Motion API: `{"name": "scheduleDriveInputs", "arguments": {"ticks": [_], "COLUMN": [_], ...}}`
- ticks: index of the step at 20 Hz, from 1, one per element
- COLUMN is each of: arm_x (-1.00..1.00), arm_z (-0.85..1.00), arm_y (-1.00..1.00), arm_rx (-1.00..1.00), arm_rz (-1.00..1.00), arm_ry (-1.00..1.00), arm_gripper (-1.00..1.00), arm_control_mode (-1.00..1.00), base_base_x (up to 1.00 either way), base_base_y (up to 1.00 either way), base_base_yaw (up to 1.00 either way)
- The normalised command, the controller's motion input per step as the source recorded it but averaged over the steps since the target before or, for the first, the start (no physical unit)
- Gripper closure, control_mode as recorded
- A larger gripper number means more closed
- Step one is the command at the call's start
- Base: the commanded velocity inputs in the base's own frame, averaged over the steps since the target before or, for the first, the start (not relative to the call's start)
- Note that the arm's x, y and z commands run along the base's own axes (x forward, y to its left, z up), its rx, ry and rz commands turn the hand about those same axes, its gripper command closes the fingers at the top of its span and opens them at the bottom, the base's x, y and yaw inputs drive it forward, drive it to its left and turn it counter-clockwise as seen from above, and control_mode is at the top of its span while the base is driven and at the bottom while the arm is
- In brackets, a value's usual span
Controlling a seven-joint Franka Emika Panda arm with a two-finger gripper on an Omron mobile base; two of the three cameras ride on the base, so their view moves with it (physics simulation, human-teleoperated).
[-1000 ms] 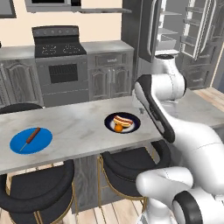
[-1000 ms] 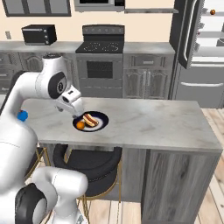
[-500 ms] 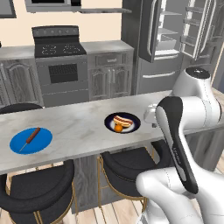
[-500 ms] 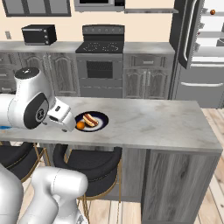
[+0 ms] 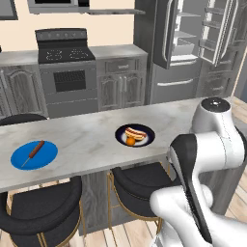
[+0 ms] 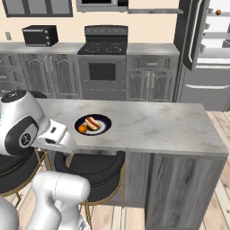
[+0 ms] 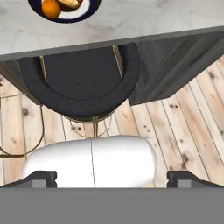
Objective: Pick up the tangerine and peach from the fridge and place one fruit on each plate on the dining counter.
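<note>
On the dining counter (image 5: pixel 87 144) the tangerine (image 5: pixel 130 141) lies on the dark plate (image 5: pixel 135 135) beside a hot dog. The hand view shows the same tangerine (image 7: pixel 51 8) and plate (image 7: pixel 83 13) at its top edge. A blue plate (image 5: pixel 34 154) at the counter's left end carries a thin brown stick. The fridge (image 6: pixel 202 49) stands open at the back right, and a small reddish fruit, the peach (image 6: pixel 218 12), sits on its top shelf. My gripper (image 7: pixel 112 178) is open and holds nothing. It hangs off the counter's near edge, looking down at a stool.
Black round stools (image 5: pixel 41 212) (image 7: pixel 87 87) stand under the counter's near side over a wooden floor (image 7: pixel 192 131). A stove (image 5: pixel 65 67) and grey cabinets (image 6: pixel 148 83) line the back wall. My white arm (image 5: pixel 207 154) fills the lower right of the left base view.
My arm has swung back from above the dark plate and moved just past the counter's near edge. The tangerine stays on the plate. The jaws remain open.
</note>
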Motion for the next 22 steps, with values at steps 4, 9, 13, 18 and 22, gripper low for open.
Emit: {"name": "scheduleDriveInputs", "arguments": {"ticks": [4,9,13,18,22], "arm_x": [-0.05,0.07,0.00,0.00,0.00], "arm_z": [-0.15,-0.05,0.00,0.00,0.00], "arm_y": [-0.34,-0.10,0.00,0.00,0.00], "arm_rx": [0.11,0.01,0.00,0.00,0.00], "arm_rz": [0.00,0.01,0.00,0.00,0.00], "arm_ry": [0.19,0.16,0.00,0.00,0.00], "arm_gripper": [-1.00,-1.00,-1.00,-1.00,-1.00], "arm_control_mode": [-1.00,-1.00,-1.00,1.00,1.00], "base_base_x": [0.00,0.00,0.00,-0.02,-0.26], "base_base_y": [0.00,0.00,0.00,-0.42,-0.98], "base_base_yaw": [0.00,0.00,0.00,0.00,-0.03]}}
